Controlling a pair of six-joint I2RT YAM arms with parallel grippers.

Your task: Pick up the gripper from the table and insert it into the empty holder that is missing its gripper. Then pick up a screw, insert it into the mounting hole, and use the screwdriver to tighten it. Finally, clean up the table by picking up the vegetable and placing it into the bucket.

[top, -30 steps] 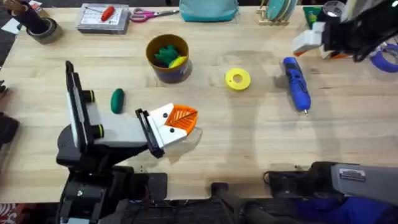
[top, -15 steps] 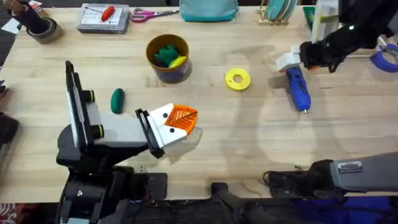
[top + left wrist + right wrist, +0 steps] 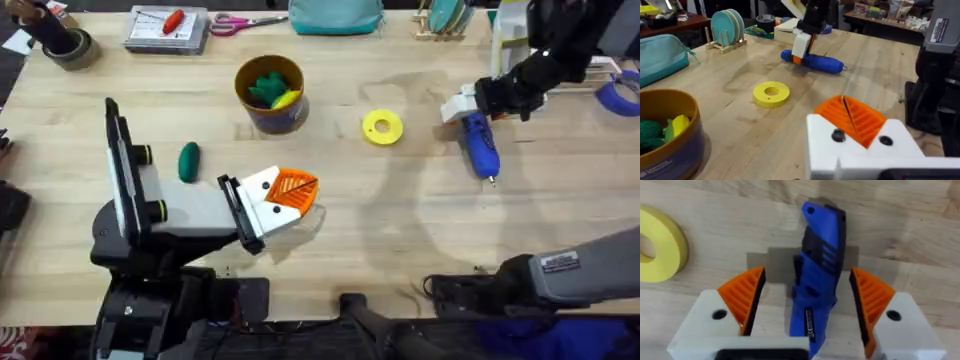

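The blue screwdriver lies on the table at the right, tip toward me. My right gripper is lowered over its rear end, open, with an orange pad on either side of the blue body and not closed on it. My left gripper is held well above the table's middle, its orange fingers shut together on nothing. The dark green vegetable lies to the left of it. The bucket stands behind, holding a leafy green toy and a yellow toy. The loose gripper, holder and screw are out of view.
A flat yellow ring lies between the bucket and the screwdriver. Along the far edge are a tape roll, a clear box with a red-handled tool, scissors, a teal pouch and a plate rack.
My right gripper has come from the far right edge leftward and down, and now straddles the screwdriver's rear end. The left arm and the other things have not moved.
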